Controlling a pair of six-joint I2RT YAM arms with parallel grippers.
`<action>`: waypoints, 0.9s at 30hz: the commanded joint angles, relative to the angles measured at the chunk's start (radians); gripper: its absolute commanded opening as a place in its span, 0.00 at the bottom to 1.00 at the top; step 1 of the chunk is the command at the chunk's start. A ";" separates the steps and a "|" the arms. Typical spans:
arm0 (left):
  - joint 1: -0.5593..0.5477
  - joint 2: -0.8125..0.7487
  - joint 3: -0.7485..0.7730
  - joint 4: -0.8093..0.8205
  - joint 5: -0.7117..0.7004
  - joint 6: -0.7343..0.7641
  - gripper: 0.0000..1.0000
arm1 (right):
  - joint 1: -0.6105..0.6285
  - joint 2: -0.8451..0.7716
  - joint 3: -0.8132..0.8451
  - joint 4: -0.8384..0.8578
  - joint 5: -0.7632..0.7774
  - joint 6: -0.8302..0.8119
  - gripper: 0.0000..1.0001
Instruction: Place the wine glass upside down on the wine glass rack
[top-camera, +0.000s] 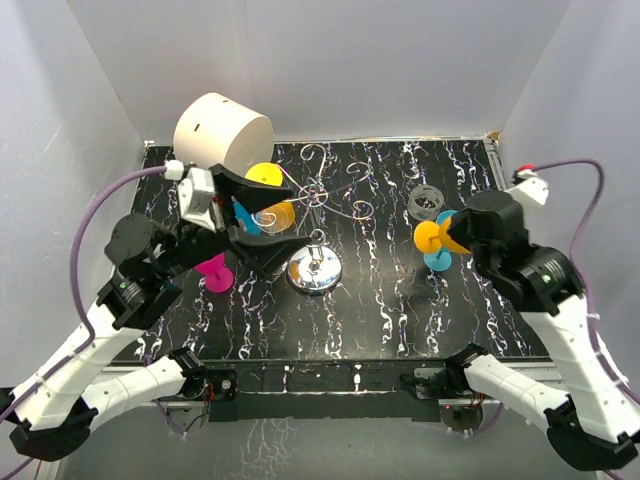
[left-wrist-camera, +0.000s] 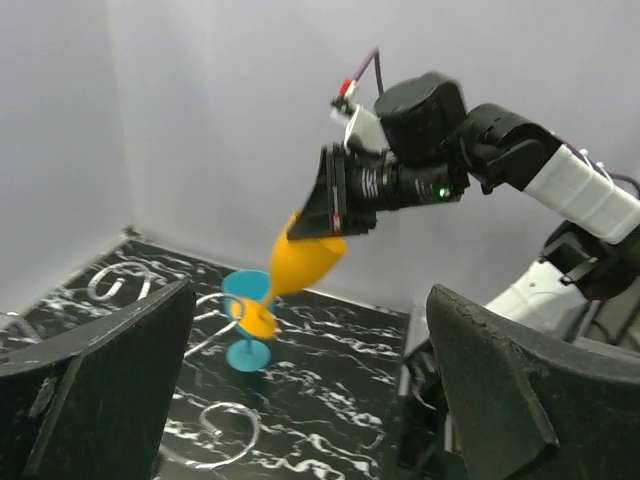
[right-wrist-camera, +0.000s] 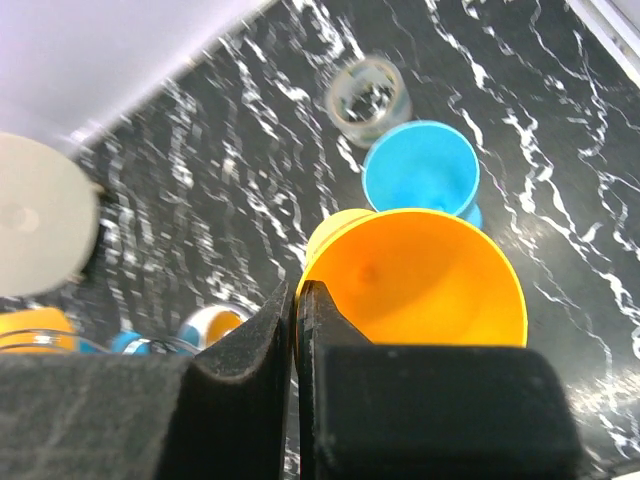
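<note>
My right gripper (right-wrist-camera: 297, 295) is shut on the rim of an orange wine glass (right-wrist-camera: 415, 275), pinching its wall between the jaws. In the top view the orange wine glass (top-camera: 432, 236) hangs tilted above the table's right half, its foot pointing left. The left wrist view shows the orange wine glass (left-wrist-camera: 305, 258) sloping down from the right gripper (left-wrist-camera: 335, 215). The wine glass rack (top-camera: 314, 270) stands mid-table on a chrome base, with its wire spirals (left-wrist-camera: 225, 435) spread around. My left gripper (top-camera: 262, 218) stands open beside the rack, holding nothing.
A blue glass (top-camera: 440, 258) stands upright just below the orange one, and a roll of clear tape lies behind it. A yellow glass (top-camera: 268, 190) sits at the rack's left side. A pink glass (top-camera: 213, 272) stands front left. A big cream cylinder (top-camera: 222, 130) occupies the back left corner.
</note>
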 joint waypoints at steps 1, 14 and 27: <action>-0.002 0.024 0.017 0.136 0.109 -0.168 0.97 | -0.002 -0.091 0.094 0.128 0.068 0.031 0.00; -0.002 0.213 0.022 0.377 -0.058 -0.521 0.94 | -0.002 -0.300 -0.026 0.576 0.067 0.025 0.00; -0.050 0.418 0.089 0.480 -0.323 -0.826 0.80 | -0.003 -0.354 -0.113 0.859 -0.101 0.028 0.00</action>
